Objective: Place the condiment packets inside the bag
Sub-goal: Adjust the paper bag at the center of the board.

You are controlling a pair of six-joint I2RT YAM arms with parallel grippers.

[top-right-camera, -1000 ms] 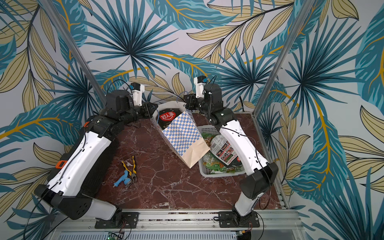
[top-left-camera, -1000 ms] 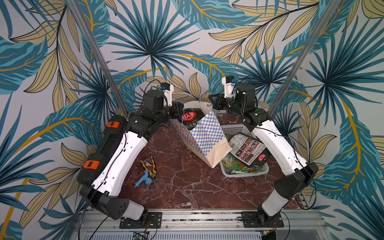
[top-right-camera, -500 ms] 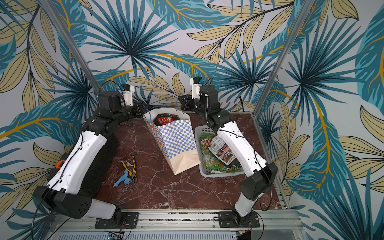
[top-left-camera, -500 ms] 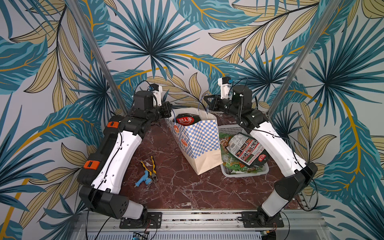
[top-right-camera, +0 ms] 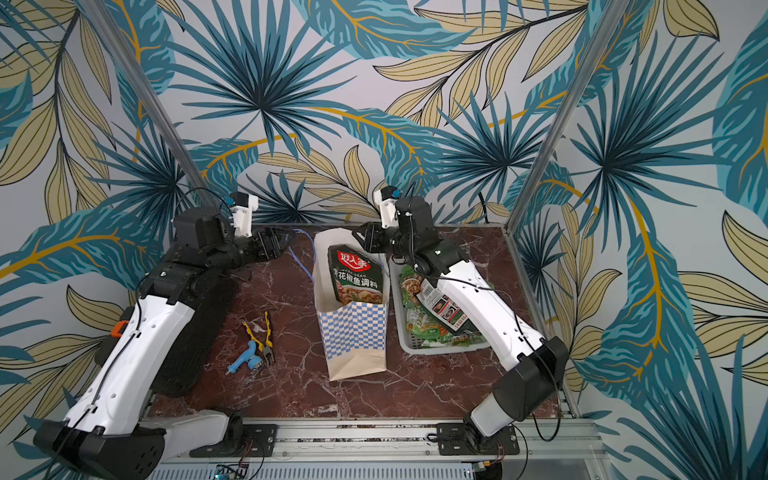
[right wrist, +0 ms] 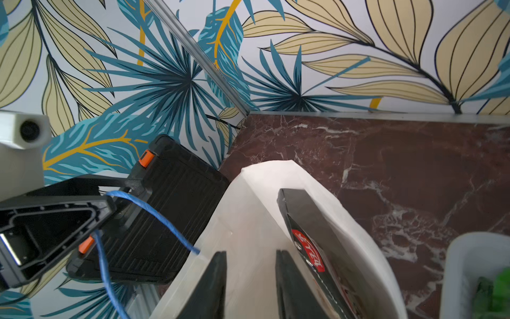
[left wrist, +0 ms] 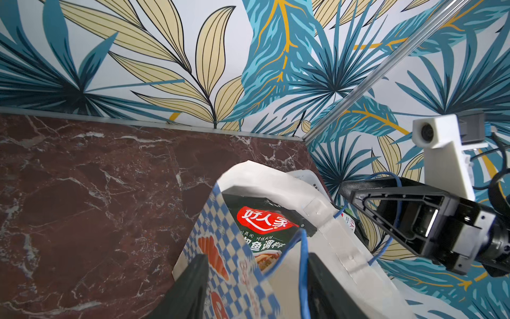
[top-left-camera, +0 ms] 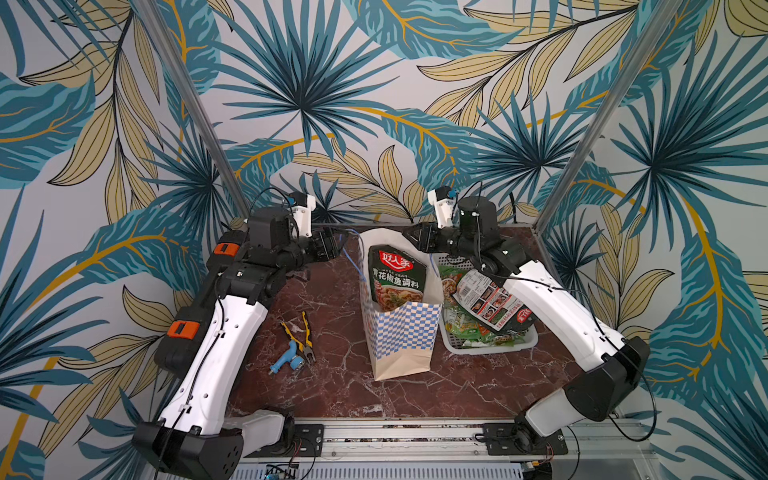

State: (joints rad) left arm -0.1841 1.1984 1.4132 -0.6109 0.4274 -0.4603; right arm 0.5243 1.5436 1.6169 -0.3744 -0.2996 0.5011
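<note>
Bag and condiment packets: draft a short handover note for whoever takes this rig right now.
Left gripper: open, a blue cord handle loose between its fingers.
Right gripper: open at the bag's mouth, the other handle looped over it.
Bag stands upright beside the white basket.
Done: one large dark packet stands in the bag, top below the rim.
Left: the second dark packet and the small green packets, in the basket.
</note>
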